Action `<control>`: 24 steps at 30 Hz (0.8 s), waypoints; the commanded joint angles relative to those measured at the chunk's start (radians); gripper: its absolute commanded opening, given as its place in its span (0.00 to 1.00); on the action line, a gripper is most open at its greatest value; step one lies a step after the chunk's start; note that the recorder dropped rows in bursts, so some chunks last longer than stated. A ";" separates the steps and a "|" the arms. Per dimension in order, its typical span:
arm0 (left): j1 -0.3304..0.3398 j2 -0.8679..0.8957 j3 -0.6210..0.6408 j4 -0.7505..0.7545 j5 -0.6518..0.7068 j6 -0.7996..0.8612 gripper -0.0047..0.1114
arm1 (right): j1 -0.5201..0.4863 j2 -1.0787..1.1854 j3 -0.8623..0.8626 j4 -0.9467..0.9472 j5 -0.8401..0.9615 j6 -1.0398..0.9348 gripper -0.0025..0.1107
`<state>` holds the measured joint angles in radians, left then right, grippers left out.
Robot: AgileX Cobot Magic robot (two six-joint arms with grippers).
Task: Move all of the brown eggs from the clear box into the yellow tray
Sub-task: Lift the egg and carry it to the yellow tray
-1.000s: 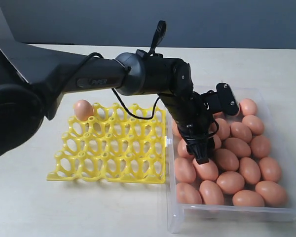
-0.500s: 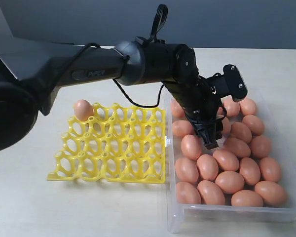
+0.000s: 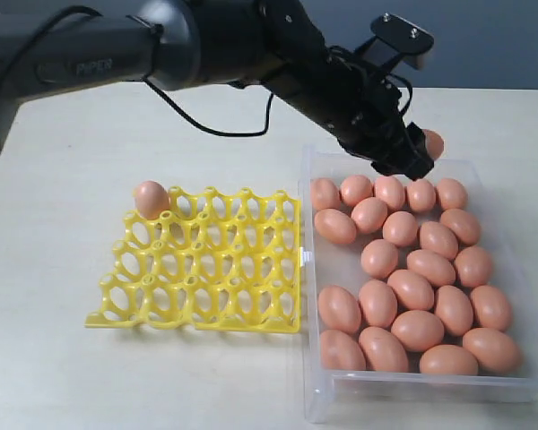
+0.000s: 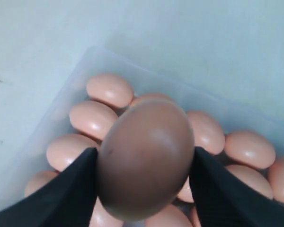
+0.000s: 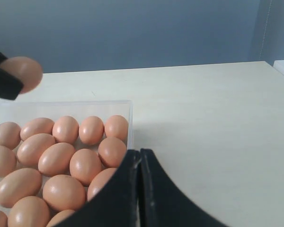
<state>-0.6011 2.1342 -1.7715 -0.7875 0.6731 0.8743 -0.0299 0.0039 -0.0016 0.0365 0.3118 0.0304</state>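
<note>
Left claw point(image 3: 420, 158) now lifted out of clear box point(image 3: 310, 394), clamped on brown egg point(image 4: 146, 158). Other eggs point(image 3: 412, 288) lie below claw; yellow tray point(image 3: 197, 315) well aside. You carry this one across next.

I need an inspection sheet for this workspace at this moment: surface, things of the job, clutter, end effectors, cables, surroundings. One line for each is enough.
Surface: pale table, smooth.
Job's things: clear box holds some twenty brown eggs; yellow tray lies beside it with one egg in the corner cup away from the box; held egg is up over the box's far rim.
Clutter: nothing seen.
End effectors: left end effector shut on the held egg; right end effector shut, holding nothing.
Cables: black cable hangs in a loop under the left arm.
Surroundings: blue-grey wall behind the table.
</note>
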 commanded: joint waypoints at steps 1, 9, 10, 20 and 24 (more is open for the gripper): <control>0.018 -0.063 0.059 -0.097 -0.058 0.069 0.04 | 0.000 -0.004 0.002 -0.001 -0.007 -0.005 0.02; 0.020 -0.234 0.364 -0.450 -0.408 0.391 0.04 | 0.000 -0.004 0.002 -0.001 -0.007 -0.005 0.02; 0.020 -0.259 0.410 -0.522 -0.469 0.461 0.04 | 0.000 -0.004 0.002 -0.001 -0.007 -0.005 0.02; 0.020 -0.373 0.698 -0.695 -0.840 0.555 0.04 | 0.000 -0.004 0.002 -0.001 -0.007 -0.005 0.02; 0.020 -0.373 0.796 -0.106 -1.115 -0.229 0.04 | 0.000 -0.004 0.002 -0.001 -0.007 -0.005 0.02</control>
<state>-0.5800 1.7741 -1.0343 -1.2465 -0.2548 1.1198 -0.0299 0.0039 -0.0016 0.0365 0.3118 0.0304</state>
